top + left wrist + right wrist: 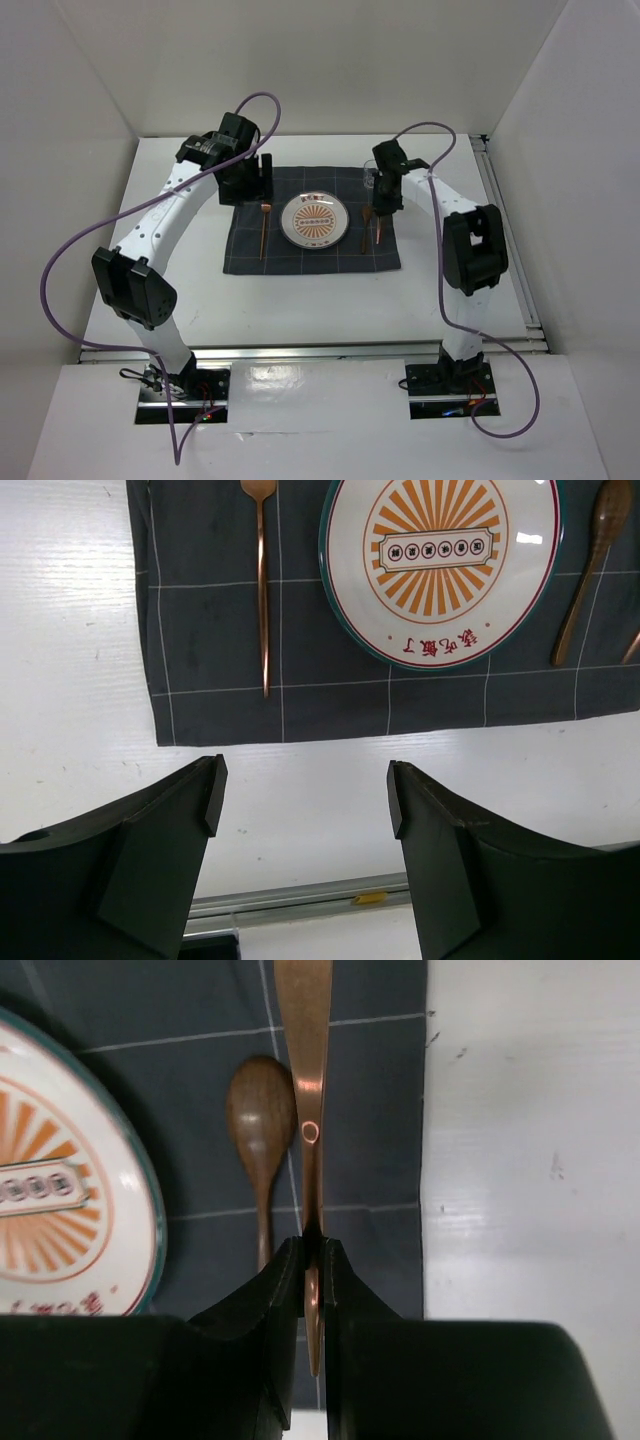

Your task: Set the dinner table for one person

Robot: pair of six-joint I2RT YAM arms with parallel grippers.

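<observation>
Left arm (165, 215) and right arm (438, 195) with white tubular links, boxy black joints (135, 288), row of small dark dots along the left link, loose purple cables (43, 288), black bases (180, 385) with red and yellow wiring, matte black wedge-shaped fingers (165, 850)

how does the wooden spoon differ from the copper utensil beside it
The brown wooden spoon is matte; the flat copper utensil is shiny metal. The spoon lies free, while the copper utensil is pinched by the right gripper. The spoon has an oval bowl; the copper utensil is a flat strip. Both run parallel over the dark grey checked cloth.
</observation>
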